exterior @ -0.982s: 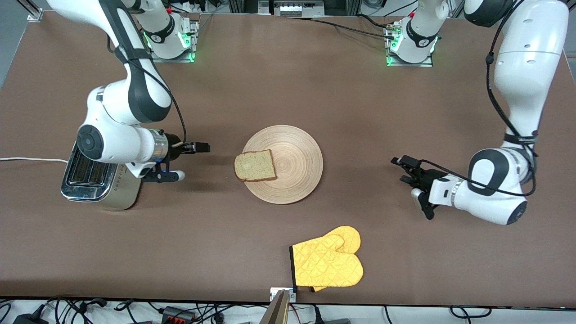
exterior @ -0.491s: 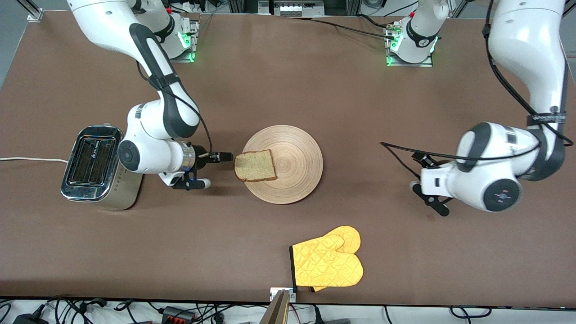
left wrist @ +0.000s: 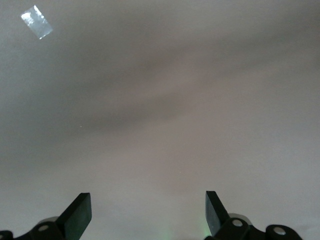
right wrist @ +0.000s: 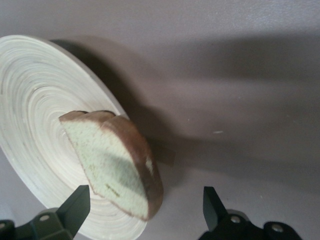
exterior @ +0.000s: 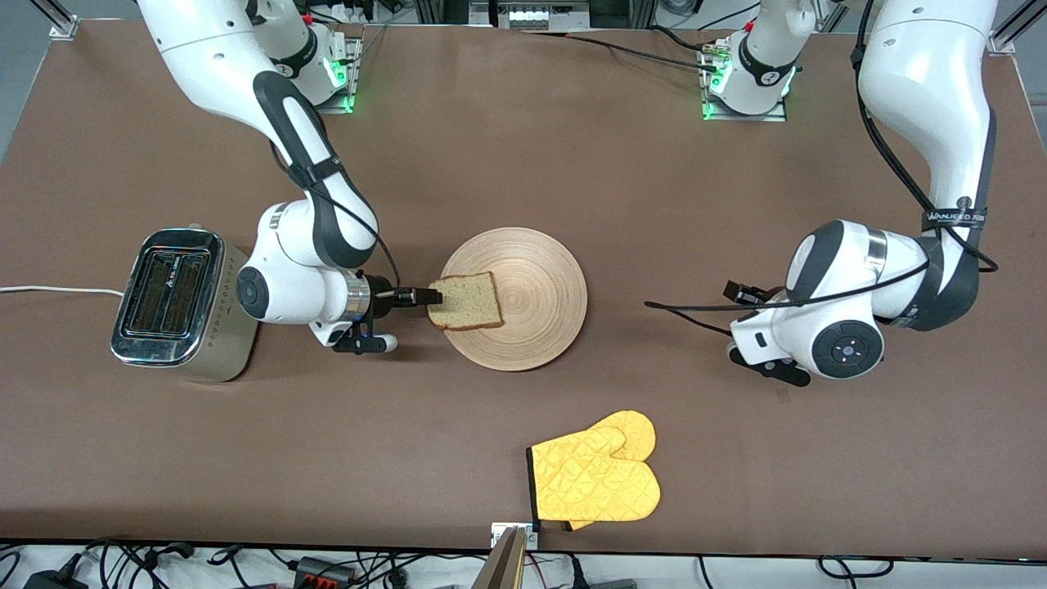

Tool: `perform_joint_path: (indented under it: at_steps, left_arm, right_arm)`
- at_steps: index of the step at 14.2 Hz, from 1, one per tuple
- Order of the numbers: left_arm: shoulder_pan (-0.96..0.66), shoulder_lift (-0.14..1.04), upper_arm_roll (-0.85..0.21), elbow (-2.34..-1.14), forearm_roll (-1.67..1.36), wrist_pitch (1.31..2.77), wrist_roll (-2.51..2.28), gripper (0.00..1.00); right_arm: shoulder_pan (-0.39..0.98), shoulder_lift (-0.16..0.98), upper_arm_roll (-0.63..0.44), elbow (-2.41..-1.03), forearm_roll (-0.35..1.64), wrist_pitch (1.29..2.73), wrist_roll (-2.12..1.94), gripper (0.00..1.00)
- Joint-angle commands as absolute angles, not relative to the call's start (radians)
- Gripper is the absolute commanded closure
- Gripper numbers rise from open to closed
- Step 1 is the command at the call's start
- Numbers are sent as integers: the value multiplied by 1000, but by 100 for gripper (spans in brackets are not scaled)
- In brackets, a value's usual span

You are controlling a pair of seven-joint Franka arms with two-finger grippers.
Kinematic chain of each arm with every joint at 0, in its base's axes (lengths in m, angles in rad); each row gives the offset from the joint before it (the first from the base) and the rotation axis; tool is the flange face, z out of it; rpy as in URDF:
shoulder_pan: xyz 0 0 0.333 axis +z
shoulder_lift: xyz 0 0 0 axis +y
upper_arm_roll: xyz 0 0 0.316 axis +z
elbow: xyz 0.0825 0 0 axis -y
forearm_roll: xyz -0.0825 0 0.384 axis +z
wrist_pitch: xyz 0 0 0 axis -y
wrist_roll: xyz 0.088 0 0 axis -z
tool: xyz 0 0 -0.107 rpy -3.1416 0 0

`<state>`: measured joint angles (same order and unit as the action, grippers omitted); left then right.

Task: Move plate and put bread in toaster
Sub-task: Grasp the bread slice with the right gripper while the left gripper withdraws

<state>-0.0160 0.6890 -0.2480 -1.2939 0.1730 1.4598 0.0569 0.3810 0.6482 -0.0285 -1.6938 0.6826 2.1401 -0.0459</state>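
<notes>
The round light-wood plate (exterior: 544,274) lies mid-table, and the bread (exterior: 465,301) rests on its edge toward the right arm's end, one crust corner overhanging the rim. My right gripper (exterior: 425,296) is low at that overhanging edge. In the right wrist view the gripper (right wrist: 145,200) is open, with the bread (right wrist: 107,160) ahead of the fingertips and off toward the left finger, and the plate (right wrist: 35,95) under it. The toaster (exterior: 176,304) stands at the right arm's end, slots up. My left gripper (exterior: 740,293) hangs open over bare table toward the left arm's end, open (left wrist: 147,200) with nothing in it.
A yellow oven mitt (exterior: 595,478) lies near the table's front edge, nearer the camera than the plate. The toaster's white cord (exterior: 49,290) runs off the table's end. A small piece of tape (left wrist: 36,21) sticks to the table near the left gripper.
My right gripper has travelled from beside the toaster to the bread's overhanging edge. The left arm's wrist has turned and shifted slightly, staying over bare table. Plate and bread have not moved.
</notes>
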Motion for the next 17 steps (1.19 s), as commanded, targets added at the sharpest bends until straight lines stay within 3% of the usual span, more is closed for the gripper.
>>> perform_joint_path:
  at_steps: [1,4,9,10,13,14,17]
  left_arm:
    - [-2,678,-250,-1299,179,1473,43,0]
    - [54,638,-253,-1275,167,1470,41,0]
    - [86,609,-248,-1068,158,1457,26,0]
    - [89,542,-249,-1065,155,1457,26,0]
    - [87,369,-253,-1234,155,1471,-87,0]
    - [89,326,-253,-1293,152,1483,-110,0]
    - [106,162,-258,-1519,115,1584,-104,0]
  right_arm:
    - [387,686,-32,-1648,713,2140,-69,0]
    - [387,690,-32,-1646,715,2138,-71,24]
    - [388,706,-31,-1628,718,2137,-67,25]
    - [390,706,-31,-1626,718,2137,-67,25]
    - [387,715,-17,-1623,718,2138,-66,26]
    - [388,718,-15,-1617,719,2137,-64,31]
    - [388,713,-15,-1611,723,2128,-60,80]
